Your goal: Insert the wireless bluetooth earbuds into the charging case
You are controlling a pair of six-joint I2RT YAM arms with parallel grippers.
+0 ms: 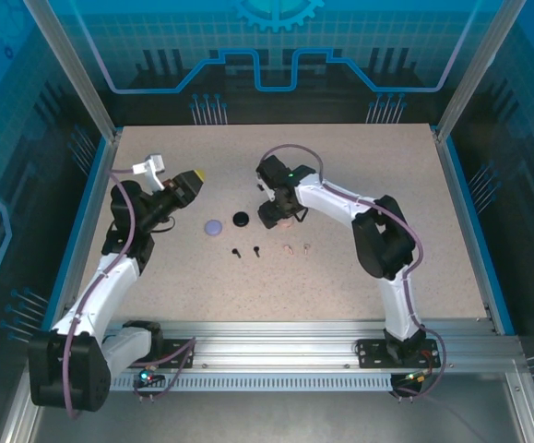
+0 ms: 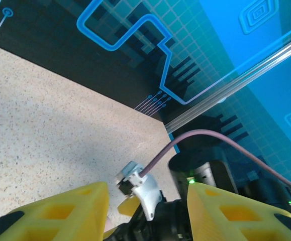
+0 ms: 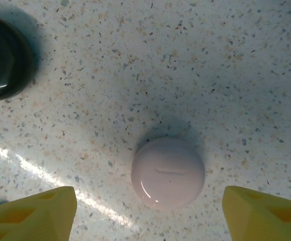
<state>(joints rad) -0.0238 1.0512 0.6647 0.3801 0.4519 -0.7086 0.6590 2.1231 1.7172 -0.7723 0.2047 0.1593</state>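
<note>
My right gripper (image 3: 149, 195) stands wide, and the pink case (image 3: 168, 173) lies between its fingers. This case is round and smooth, so an off-centre squeeze could shoot it toward the pink earbuds (image 1: 296, 247) just in front. My left gripper (image 2: 148, 188) is parted, empty.

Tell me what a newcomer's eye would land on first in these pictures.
The right pincer hangs open over the pale pink round case, yellow fingers on either side, not touching it. Just left on the speckled table sit a black round case and a purple round case, with tiny black earbuds and pink earbuds in a row nearer the arms. The left pincer sits off to the left, open and empty.
</note>
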